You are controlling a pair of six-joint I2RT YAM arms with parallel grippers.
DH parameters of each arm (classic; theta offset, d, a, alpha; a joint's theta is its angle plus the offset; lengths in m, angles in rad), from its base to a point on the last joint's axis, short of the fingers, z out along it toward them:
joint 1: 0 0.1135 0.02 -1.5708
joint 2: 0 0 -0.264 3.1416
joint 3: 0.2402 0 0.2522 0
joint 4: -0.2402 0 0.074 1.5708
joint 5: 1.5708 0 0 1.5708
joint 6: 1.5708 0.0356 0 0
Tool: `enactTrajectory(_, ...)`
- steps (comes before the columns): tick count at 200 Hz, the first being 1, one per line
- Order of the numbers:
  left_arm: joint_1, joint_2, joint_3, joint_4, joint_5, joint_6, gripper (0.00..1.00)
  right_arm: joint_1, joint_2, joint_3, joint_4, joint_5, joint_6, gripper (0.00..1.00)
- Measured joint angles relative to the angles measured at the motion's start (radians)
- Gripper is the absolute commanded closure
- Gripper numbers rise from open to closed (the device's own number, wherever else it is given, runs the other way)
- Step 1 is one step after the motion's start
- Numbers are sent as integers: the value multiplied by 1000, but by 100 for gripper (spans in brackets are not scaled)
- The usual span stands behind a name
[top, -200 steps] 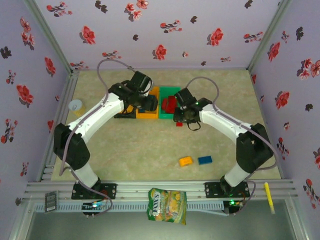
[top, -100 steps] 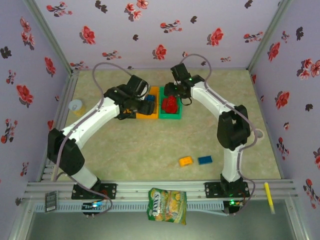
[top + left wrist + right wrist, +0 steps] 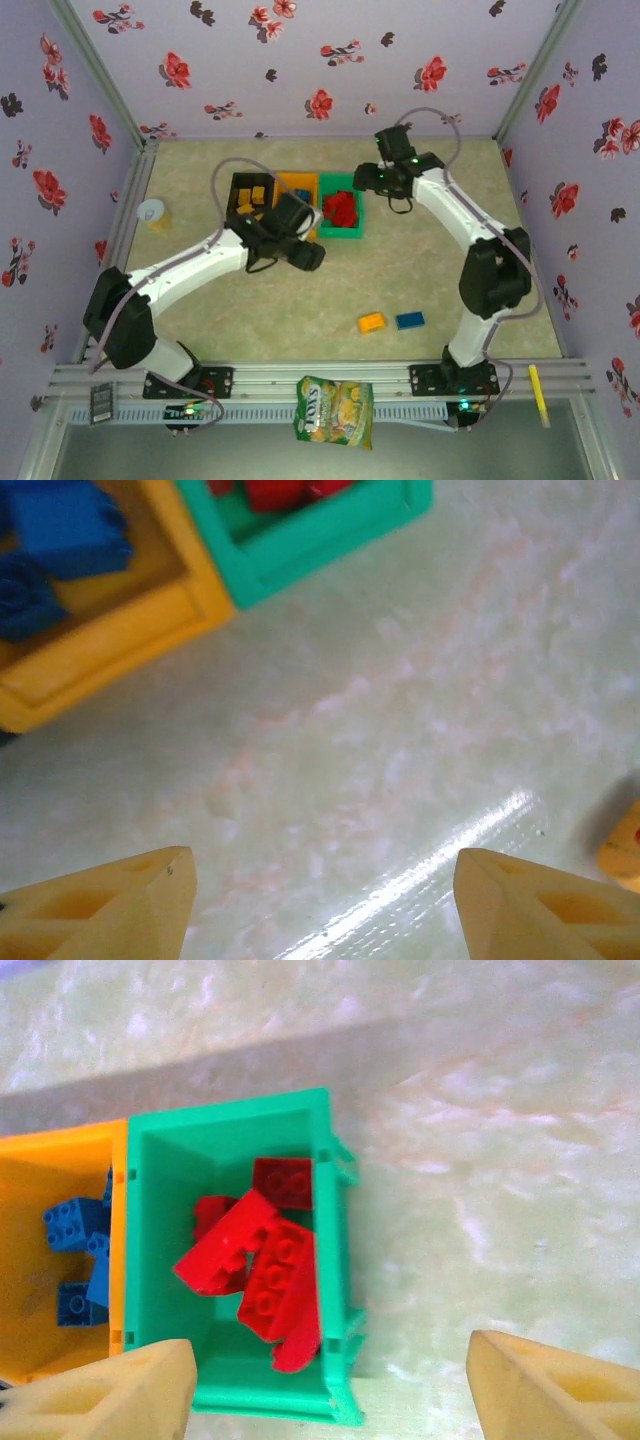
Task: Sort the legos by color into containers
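Both pincers stood apart and empty: the right gripper [image 3: 330, 1345] hung over the green bin [image 3: 165, 1190] of red legos [image 3: 262, 1260], while the left gripper [image 3: 322, 862] hovered above bare table [image 3: 400, 710] just in front of the orange bin [image 3: 110, 645] holding blue legos [image 3: 65, 530]. Sorting looked nearly finished, with an orange brick [image 3: 372, 322] and a blue brick [image 3: 409, 320] lying loose side by side nearer the arm bases. The next move probably called for an arm to reach back, descend on one brick and close squarely.

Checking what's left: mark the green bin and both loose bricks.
green bin [image 3: 205, 1148], right wrist view, bare inner wall.
orange brick [image 3: 371, 322], top view, top face.
blue brick [image 3: 409, 320], top view, top face.
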State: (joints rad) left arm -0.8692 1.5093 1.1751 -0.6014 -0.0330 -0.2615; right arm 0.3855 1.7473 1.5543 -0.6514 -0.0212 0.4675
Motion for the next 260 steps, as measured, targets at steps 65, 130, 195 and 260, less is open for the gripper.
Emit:
enactTrajectory(65,-151,2,-99,135,183,126,29,-87,-138,-151,19,2,14,26)
enactTrajectory(130,-212,120,-16,153,281,180,29,-130,-164,-192,30,-8,15,24)
enactTrajectory(195,-286,332,195,114,280,258,31,-137,-178,-212,49,-29,15,22)
enactTrajectory(260,-359,461,307,-4,256,307,33,-150,-206,-235,52,-35,15,22)
